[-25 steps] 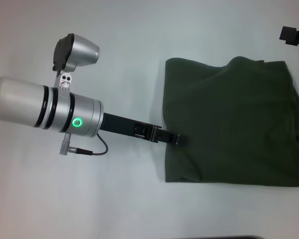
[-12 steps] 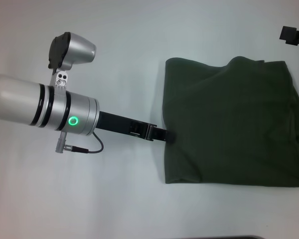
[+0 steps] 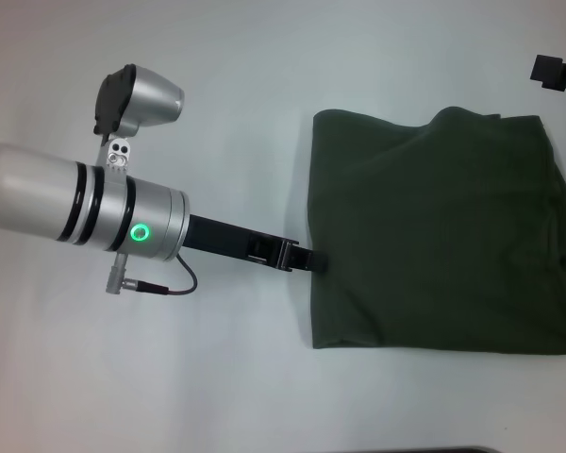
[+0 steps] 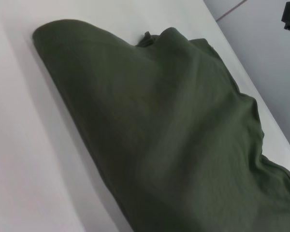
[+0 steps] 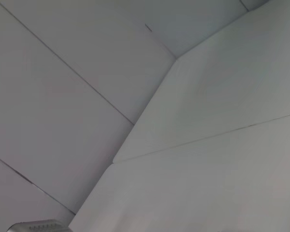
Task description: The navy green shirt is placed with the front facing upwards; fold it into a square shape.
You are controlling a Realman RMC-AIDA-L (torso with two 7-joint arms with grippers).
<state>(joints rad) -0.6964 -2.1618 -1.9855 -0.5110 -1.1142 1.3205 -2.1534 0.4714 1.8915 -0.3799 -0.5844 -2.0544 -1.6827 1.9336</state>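
Head view | left gripper (image 3: 313, 261) jaws: spread or pinching, cannot tell | navy green shirt (image 3: 439, 231) lies folded on white tabletop (image 3: 236, 368), its near edge touching the jaws | right gripper (image 3: 558, 72) parked well apart, likely unneeded for this edge fold

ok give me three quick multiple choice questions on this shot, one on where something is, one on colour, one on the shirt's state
1. Where is the left gripper?
A. at the shirt's left edge
B. above the shirt's centre
C. off the table

2. What colour is the navy green shirt?
A. cream
B. dark olive green
C. bright blue

3. How does the shirt lie?
A. spread flat with sleeves out
B. hanging in the air
C. folded into a rough block on the table

Answers
1. A: in the head view the left arm's tip meets the cloth's left edge, while the right gripper sits far off at the frame's upper right.
2. B: both the head and left wrist views show dark olive cloth.
3. C: layered edges show along its right side, no sleeves spread.
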